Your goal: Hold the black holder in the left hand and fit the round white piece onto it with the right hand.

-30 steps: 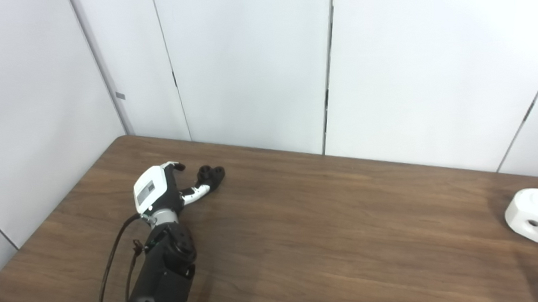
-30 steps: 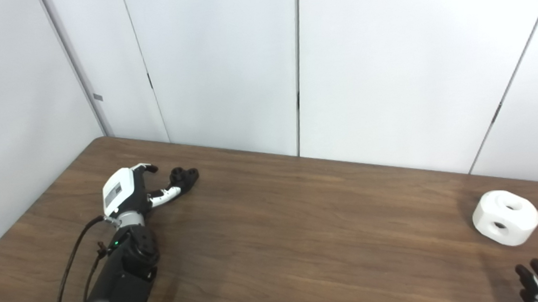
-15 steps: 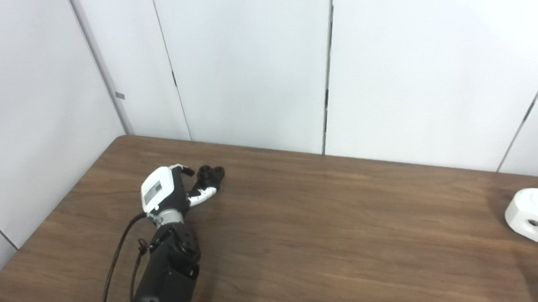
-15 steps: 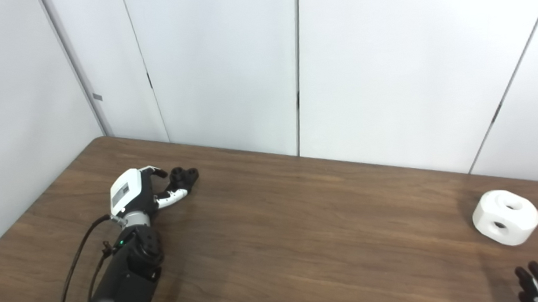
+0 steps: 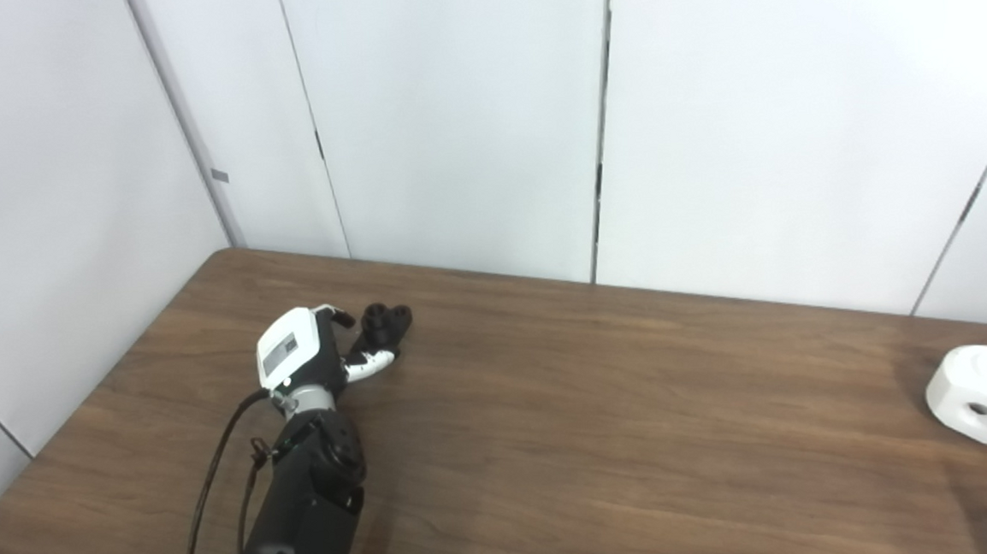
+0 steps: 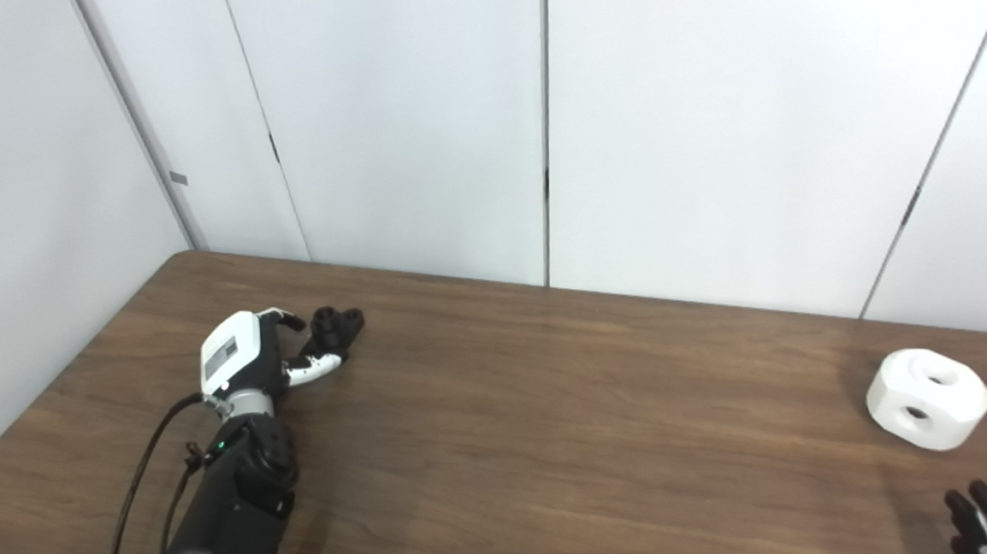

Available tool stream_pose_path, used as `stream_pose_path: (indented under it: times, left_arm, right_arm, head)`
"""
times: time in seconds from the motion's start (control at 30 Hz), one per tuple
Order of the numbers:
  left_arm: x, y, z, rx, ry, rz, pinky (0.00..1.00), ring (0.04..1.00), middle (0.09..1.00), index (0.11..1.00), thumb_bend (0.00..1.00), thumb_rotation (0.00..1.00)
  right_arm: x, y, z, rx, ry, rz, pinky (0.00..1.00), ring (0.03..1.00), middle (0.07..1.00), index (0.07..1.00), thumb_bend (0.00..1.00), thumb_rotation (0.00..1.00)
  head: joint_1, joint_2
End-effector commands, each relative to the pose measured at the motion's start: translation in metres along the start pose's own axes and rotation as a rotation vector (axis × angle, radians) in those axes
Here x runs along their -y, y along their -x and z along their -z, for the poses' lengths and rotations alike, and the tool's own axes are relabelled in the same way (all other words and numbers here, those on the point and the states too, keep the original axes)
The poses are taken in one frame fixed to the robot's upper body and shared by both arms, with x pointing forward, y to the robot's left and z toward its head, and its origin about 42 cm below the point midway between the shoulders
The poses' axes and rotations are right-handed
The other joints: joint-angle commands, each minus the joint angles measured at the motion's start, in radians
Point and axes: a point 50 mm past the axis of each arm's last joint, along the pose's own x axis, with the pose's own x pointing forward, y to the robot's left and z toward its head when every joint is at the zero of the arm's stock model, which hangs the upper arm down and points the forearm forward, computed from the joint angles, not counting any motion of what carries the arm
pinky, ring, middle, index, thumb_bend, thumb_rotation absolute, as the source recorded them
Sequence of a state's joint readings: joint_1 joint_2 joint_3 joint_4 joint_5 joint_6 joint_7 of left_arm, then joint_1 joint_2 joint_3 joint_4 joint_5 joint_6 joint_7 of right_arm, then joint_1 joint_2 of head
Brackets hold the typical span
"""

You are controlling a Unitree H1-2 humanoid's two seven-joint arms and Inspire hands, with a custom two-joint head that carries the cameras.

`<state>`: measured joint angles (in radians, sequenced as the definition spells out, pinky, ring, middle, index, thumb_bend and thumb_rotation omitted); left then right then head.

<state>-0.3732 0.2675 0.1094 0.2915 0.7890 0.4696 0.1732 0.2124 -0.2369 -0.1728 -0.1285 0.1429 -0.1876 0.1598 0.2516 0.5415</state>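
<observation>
The small black holder lies on the table's far left part. My left hand lies just in front of it, open. Its fingers reach the holder's left side and its white-tipped thumb lies below the holder, which sits at the mouth of the hand; I cannot tell whether they touch. The round white piece, with holes in its top and side, stands at the far right. Only the fingertips of my right hand show at the bottom right corner, stretched out, apart and holding nothing, short of the white piece.
The brown wooden table ends at white wall panels along the back and left. A black cable hangs beside my left forearm. A wide stretch of bare wood separates the holder from the white piece.
My left hand has slid a little to the right, toward the holder, and its thumb has drawn in closer under it. The holder, the white piece and my right hand have stayed put.
</observation>
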Motion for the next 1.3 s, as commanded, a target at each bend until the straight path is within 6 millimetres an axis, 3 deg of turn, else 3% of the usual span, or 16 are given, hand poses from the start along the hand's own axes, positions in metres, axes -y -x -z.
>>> stream_pose_path:
  times: [0.0, 0.73, 1.13, 1.17, 1.2, 1.27]
  left_arm:
    - [-0.0161, -0.0106, -0.0135, 0.03, -0.006, -0.057, 0.92, 0.903, 0.847, 0.668, 0.84, 0.31]
    - [-0.0123, -0.0109, -0.0109, 0.028, -0.049, -0.015, 0.91, 0.906, 0.851, 0.617, 0.84, 0.34]
    - [-0.0111, -0.0087, -0.012, 0.039, -0.016, -0.031, 0.92, 0.893, 0.813, 0.515, 0.81, 0.25]
    - [-0.0108, -0.0087, -0.012, 0.041, -0.016, -0.033, 0.92, 0.889, 0.808, 0.501, 0.67, 0.17]
    - [-0.0103, -0.0085, -0.012, 0.044, -0.014, -0.036, 0.93, 0.887, 0.805, 0.493, 0.6, 0.12]
    - [-0.0097, -0.008, -0.0118, 0.05, -0.011, -0.043, 0.92, 0.875, 0.783, 0.487, 0.54, 0.08]
  right_arm:
    - [-0.01, 0.0218, 0.0231, -0.086, -0.054, 0.018, 1.0, 0.97, 0.957, 0.984, 0.66, 1.0]
    - [-0.01, 0.0215, 0.0213, -0.082, -0.045, 0.016, 1.0, 0.98, 0.95, 0.979, 0.65, 1.0]
    - [-0.0108, 0.0218, 0.02, -0.081, -0.043, 0.013, 1.0, 0.984, 0.954, 0.984, 0.65, 1.0]
    - [-0.0109, 0.0218, 0.02, -0.081, -0.044, 0.014, 1.0, 0.984, 0.954, 0.986, 0.64, 1.0]
    - [-0.0113, 0.0218, 0.0199, -0.081, -0.042, 0.016, 1.0, 0.984, 0.954, 0.987, 0.63, 1.0]
    - [-0.0118, 0.0218, 0.0197, -0.082, -0.037, 0.015, 1.0, 0.984, 0.952, 0.986, 0.62, 1.0]
  head:
    - [0.0, 0.001]
    - [-0.002, 0.011]
    - [-0.004, 0.014]
    - [-0.004, 0.014]
    - [-0.004, 0.014]
    - [-0.004, 0.014]
